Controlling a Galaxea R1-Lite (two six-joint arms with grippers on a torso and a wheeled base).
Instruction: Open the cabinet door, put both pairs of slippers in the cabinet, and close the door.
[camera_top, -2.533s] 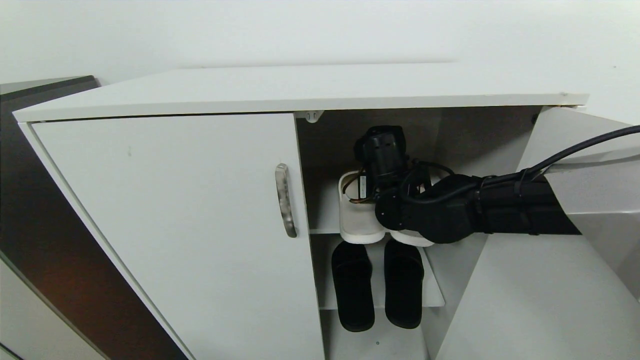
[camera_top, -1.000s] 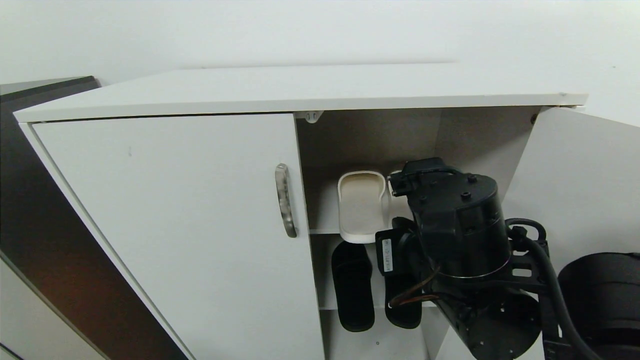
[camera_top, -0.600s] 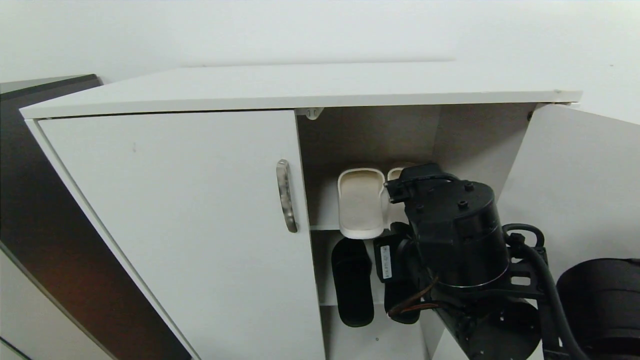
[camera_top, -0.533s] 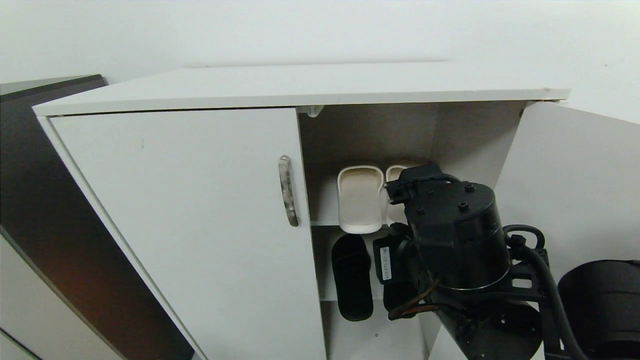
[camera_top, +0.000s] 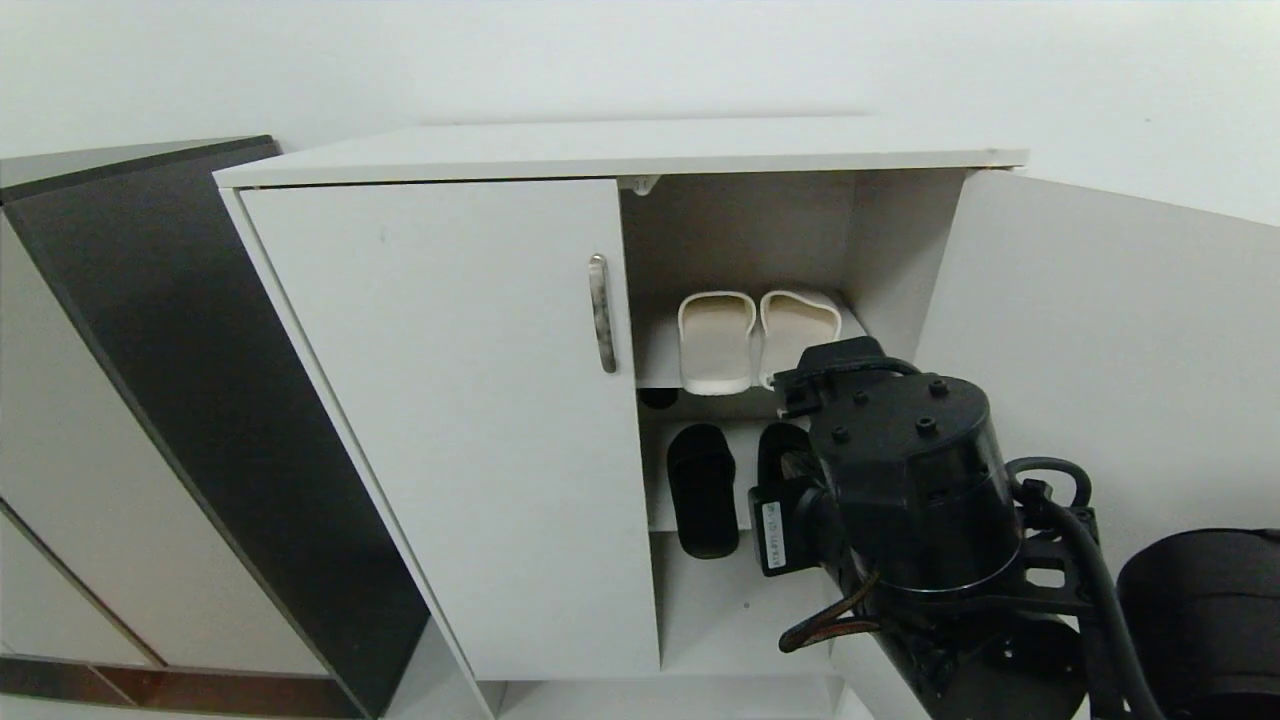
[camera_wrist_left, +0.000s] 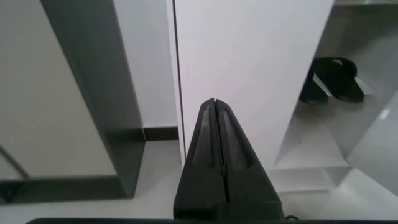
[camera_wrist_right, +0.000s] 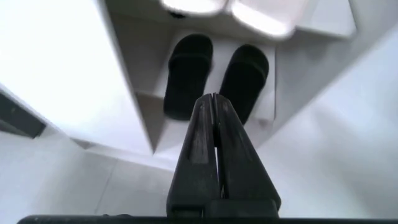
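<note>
Inside cabinet (camera_top: 620, 150), white slippers (camera_top: 715, 340) above black pair (camera_top: 702, 490) (door (camera_top: 1100, 360) open)

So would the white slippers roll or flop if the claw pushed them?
Probably no rolling: the white slippers lie flat on the upper shelf. They look thick and foamy, so likely light and only slightly bendy. A push would probably just slide them.

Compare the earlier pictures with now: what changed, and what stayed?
The right end effector pulled out of the cabinet, away from the white slippers, shut and empty. The camera backed off. Those and the black slippers kept their shelves; the right door stayed open.
</note>
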